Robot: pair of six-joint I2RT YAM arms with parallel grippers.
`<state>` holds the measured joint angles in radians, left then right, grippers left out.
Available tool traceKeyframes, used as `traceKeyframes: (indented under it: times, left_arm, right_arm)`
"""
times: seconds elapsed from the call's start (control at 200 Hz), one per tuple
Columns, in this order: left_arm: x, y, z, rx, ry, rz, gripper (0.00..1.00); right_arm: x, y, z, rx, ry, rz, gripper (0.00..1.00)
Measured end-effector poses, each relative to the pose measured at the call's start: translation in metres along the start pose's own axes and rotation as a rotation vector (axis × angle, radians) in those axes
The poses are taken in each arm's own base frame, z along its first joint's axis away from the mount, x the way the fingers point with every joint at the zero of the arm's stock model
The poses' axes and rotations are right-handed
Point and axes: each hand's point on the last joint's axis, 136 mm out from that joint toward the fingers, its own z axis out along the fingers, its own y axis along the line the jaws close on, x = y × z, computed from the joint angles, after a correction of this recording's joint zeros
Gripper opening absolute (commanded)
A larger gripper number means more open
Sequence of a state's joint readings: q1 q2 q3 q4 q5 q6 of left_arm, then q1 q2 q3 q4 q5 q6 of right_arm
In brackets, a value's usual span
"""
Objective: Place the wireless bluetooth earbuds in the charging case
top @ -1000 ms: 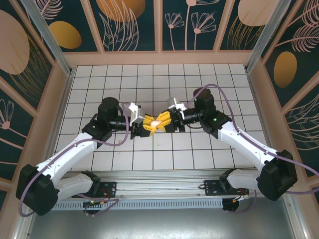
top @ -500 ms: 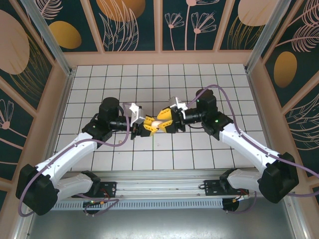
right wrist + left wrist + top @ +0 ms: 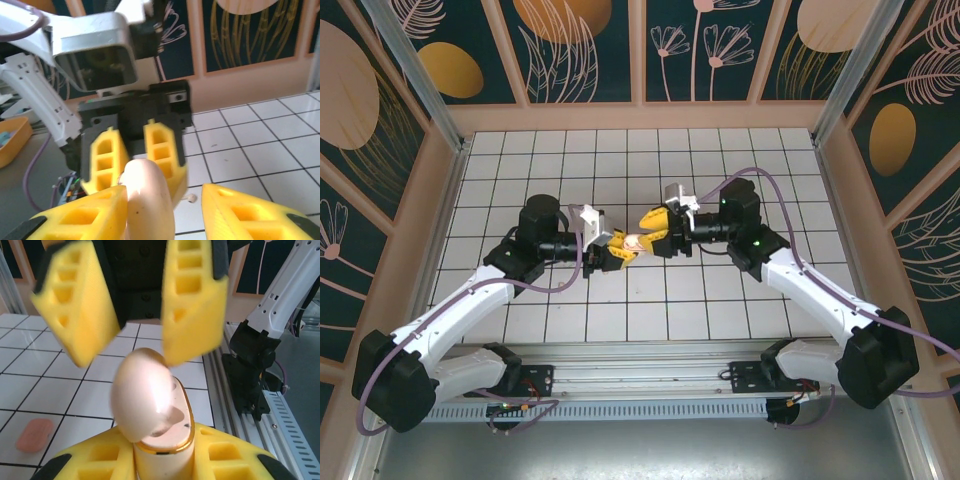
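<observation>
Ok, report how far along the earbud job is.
Done: the case is held up off the tiles with its lid open, and a beige piece seems seated inside. In hand: the left claw clamps the case base while the right claw stands open around the lid. Left: a pink piece, likely an earbud, lies on the tiles; how many more are out I cannot tell.

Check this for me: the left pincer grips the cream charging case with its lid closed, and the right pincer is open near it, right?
Not quite: the lid is flipped open, not closed, baring the gold rim, as the left wrist view shows. The rest stands: the left pincer grips the cream charging case, and the right pincer is open near it.
</observation>
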<state>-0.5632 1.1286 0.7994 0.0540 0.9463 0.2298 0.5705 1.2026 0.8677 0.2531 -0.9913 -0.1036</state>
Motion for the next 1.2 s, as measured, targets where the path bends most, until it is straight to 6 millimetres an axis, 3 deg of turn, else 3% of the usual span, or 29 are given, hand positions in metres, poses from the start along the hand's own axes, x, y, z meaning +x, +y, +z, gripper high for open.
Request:
traceKeyframes:
  times: [0.27,0.596,0.921,1.201]
  left_arm:
    - [0.000,-0.007,0.002,0.032,-0.001,0.006,0.23]
    - [0.002,-0.005,0.003,0.032,0.002,0.003,0.21]
    - [0.013,0.004,0.011,0.035,0.019,-0.022,0.21]
    - [0.012,0.006,0.012,0.025,0.009,-0.004,0.21]
  right_arm:
    - [0.000,-0.019,-0.004,0.100,-0.009,0.034,0.43]
    - [0.002,-0.033,-0.014,0.160,-0.025,0.077,0.51]
    - [-0.011,-0.025,-0.021,0.164,-0.057,0.090,0.53]
    - [0.000,-0.015,-0.020,0.108,-0.016,0.125,0.58]
